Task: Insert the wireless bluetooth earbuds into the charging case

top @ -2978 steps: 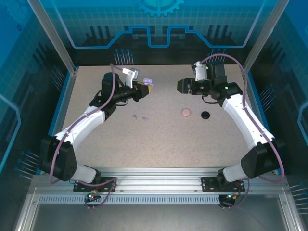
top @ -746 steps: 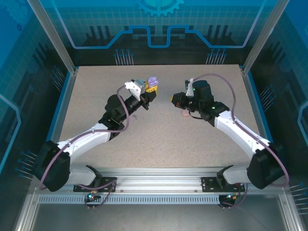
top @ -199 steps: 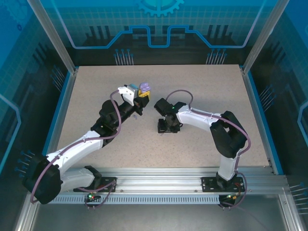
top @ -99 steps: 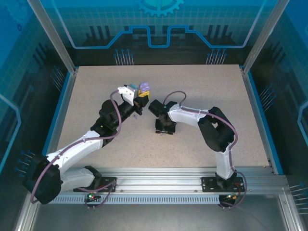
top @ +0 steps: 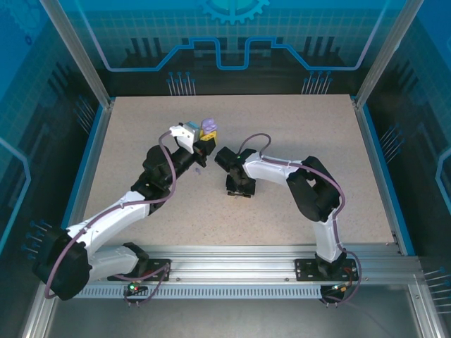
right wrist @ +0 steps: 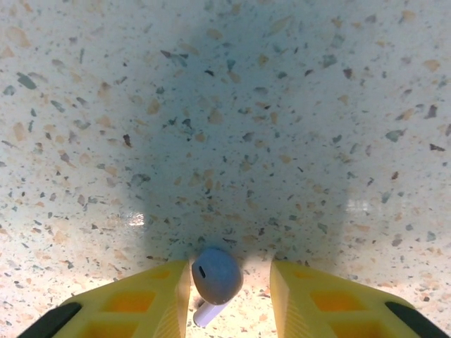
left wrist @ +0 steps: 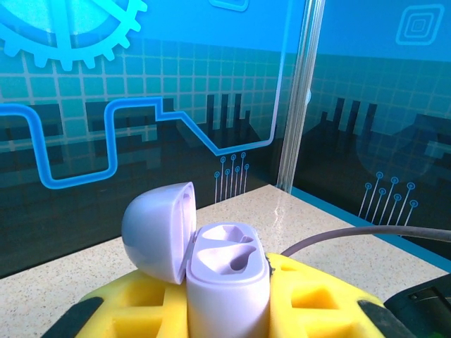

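Note:
My left gripper (top: 206, 138) is raised over the table's middle and shut on the lilac charging case (top: 209, 126). In the left wrist view the case (left wrist: 227, 282) stands upright between the yellow fingers (left wrist: 331, 303). Its lid (left wrist: 158, 229) is swung open to the left and both wells are empty. My right gripper (top: 237, 189) points straight down at the table, just right of the left one. Between its open jaws a lilac earbud (right wrist: 216, 276) lies on the table. The left finger (right wrist: 141, 303) touches the bud and the right finger (right wrist: 317, 299) stands apart from it.
A small lilac speck, perhaps another earbud (top: 199, 170), lies on the speckled table (top: 282, 120) under the left wrist. Blue rails and glass walls bound the table on three sides. The right arm's cable (left wrist: 366, 234) crosses behind the case.
The right gripper has come down to the table and its jaws have narrowed around the earbud. The left arm and the case have shifted a little and turned.

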Available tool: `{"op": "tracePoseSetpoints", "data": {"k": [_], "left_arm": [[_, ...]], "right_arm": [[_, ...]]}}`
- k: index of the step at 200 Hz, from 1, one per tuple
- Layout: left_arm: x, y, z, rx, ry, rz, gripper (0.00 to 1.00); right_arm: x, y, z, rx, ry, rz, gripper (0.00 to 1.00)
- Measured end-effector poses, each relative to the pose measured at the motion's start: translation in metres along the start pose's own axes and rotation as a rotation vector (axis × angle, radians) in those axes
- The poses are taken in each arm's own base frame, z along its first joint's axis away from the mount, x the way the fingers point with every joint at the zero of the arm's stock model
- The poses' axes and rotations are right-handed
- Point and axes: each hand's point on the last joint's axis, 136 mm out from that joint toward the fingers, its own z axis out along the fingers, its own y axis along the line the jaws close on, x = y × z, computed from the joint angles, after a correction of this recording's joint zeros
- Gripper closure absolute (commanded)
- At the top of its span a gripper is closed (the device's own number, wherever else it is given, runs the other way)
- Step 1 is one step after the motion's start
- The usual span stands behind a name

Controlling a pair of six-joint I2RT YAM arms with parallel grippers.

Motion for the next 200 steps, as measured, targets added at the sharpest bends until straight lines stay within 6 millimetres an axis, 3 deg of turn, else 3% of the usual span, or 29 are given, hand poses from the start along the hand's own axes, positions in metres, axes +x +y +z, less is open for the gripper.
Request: {"op": "tracePoseSetpoints", "data": {"k": [74, 123, 200], "left_arm": [[0.0, 0.0, 0.0, 0.002, 0.0, 0.0, 1.0], [0.0, 0.0, 0.0, 0.003, 0.0, 0.0, 1.0], [0.0, -0.002, 0.0, 0.01, 0.001, 0.0, 1.0]], "right_arm": [[-0.002, -0.002, 0.0, 0.009, 0.002, 0.026, 0.71], [-0.003, -0.002, -0.001, 0.009, -0.002, -0.001, 0.9], [-0.011, -0.001, -0.004, 0.028, -0.032, -0.329, 0.93]]}}
